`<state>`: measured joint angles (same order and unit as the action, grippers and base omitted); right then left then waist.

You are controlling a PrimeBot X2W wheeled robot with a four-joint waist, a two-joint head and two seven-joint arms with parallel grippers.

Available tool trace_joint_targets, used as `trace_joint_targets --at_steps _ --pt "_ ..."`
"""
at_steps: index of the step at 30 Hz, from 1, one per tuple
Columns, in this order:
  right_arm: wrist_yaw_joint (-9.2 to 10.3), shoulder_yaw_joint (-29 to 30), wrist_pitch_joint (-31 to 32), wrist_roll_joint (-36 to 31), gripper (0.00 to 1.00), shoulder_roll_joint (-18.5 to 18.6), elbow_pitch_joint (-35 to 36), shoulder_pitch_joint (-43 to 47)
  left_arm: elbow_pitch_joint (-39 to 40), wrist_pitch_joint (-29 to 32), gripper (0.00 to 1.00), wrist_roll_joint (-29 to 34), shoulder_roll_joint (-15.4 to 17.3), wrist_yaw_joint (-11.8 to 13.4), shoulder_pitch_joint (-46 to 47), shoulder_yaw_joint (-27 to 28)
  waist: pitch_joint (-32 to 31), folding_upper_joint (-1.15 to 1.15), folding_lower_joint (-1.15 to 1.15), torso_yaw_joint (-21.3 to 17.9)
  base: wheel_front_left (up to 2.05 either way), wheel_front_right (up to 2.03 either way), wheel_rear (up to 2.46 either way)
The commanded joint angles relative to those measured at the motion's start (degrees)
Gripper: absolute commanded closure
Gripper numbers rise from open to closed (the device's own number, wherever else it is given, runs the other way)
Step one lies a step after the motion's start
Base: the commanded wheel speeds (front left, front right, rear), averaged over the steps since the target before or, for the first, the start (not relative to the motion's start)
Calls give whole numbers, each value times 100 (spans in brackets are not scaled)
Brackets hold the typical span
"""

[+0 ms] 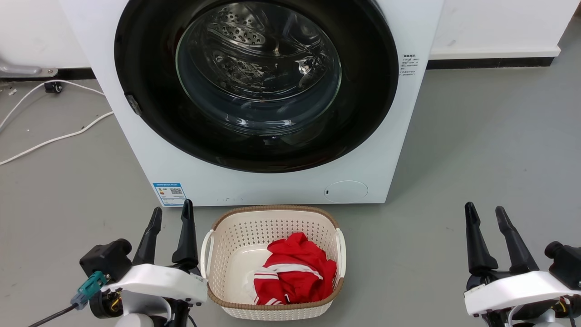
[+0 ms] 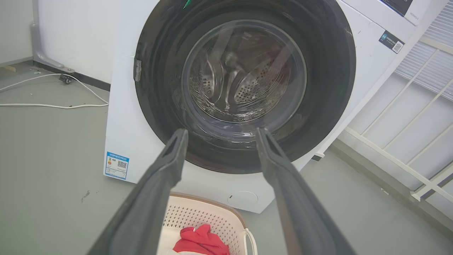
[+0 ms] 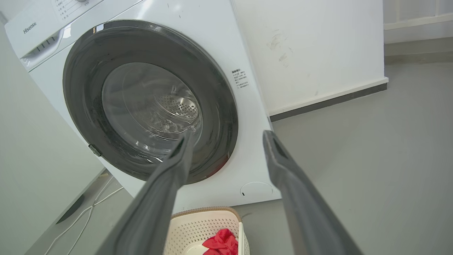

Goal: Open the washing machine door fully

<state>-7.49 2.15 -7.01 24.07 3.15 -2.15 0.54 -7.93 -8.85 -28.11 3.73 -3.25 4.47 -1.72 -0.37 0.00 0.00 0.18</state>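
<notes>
The white washing machine (image 1: 281,186) stands straight ahead with its round black door (image 1: 150,113) shut flat against the front; the steel drum shows through the clear glass window (image 1: 258,72). A small latch tab (image 1: 134,104) sits on the door's left rim. My left gripper (image 1: 171,211) rests open at the lower left, well short of the machine. My right gripper (image 1: 484,210) rests open at the lower right, also clear of it. The left wrist view faces the door (image 2: 329,85) between open fingers (image 2: 170,159). The right wrist view shows the door (image 3: 81,92) from the right.
A cream perforated basket (image 1: 218,254) holding a red garment (image 1: 295,272) sits on the grey floor just before the machine, between my arms. White cables (image 1: 50,136) trail on the floor to the left. A white railing (image 2: 407,117) runs at the right.
</notes>
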Motion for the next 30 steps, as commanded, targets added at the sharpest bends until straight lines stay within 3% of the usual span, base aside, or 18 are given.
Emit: trace_joint_targets --at_steps 1,30 --pt "0 -3 -3 -139 0 -8 64 -5 74 -52 0 127 37 30 94 -21 0 0 0 3 0 0 0" --pt "0 -29 -69 -1521 0 -24 100 82 184 -410 0 1660 70 184 -34 -172 -23 0 0 29 0 0 0"
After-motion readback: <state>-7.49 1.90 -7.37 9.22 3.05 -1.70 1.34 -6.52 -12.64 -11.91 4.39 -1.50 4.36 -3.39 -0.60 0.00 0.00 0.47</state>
